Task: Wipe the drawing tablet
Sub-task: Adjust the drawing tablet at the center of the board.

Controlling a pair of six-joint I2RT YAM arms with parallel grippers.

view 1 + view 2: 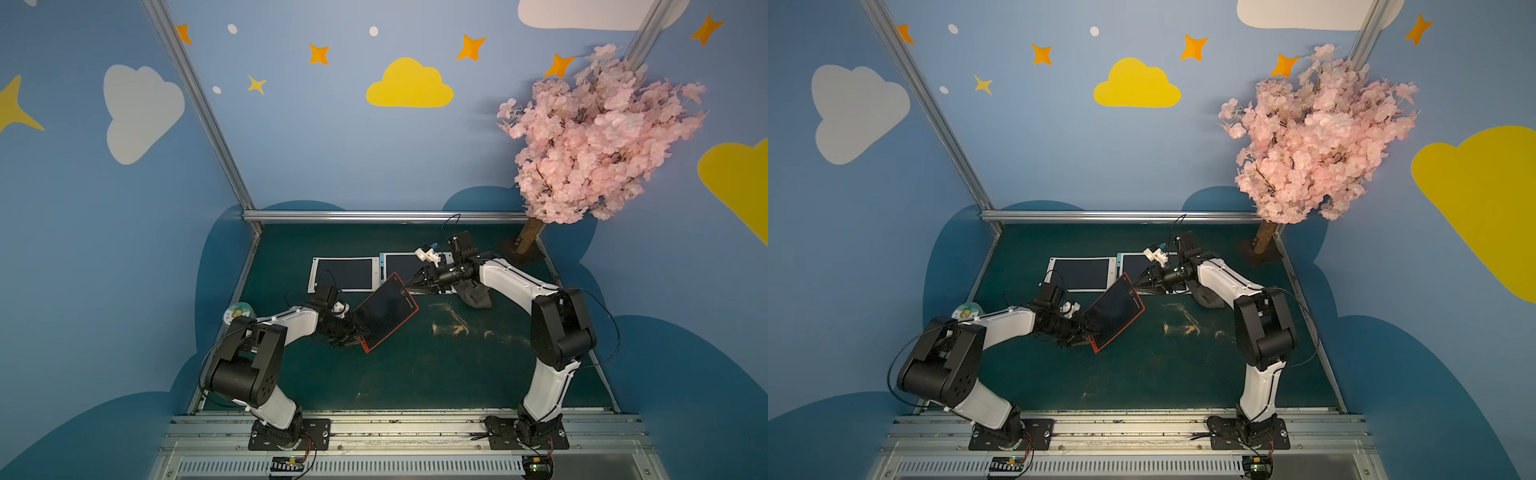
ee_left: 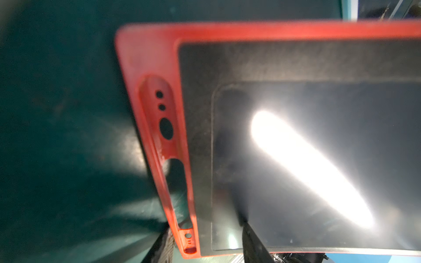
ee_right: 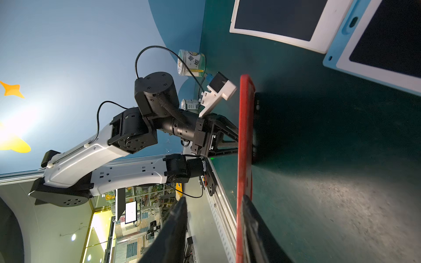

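A red-framed drawing tablet with a dark screen hangs tilted above the green mat. My left gripper is shut on its near edge, beside the red pen slot; one finger lies on the screen. My right gripper stands open astride the far edge of the red drawing tablet. One of its fingers lies against the tablet's face. The second finger stands apart from it.
Two more tablets lie flat at the back, one white-framed and one blue-framed. A dark grey cloth lies under the right arm. A tin stands at the left edge, a pink tree at the back right.
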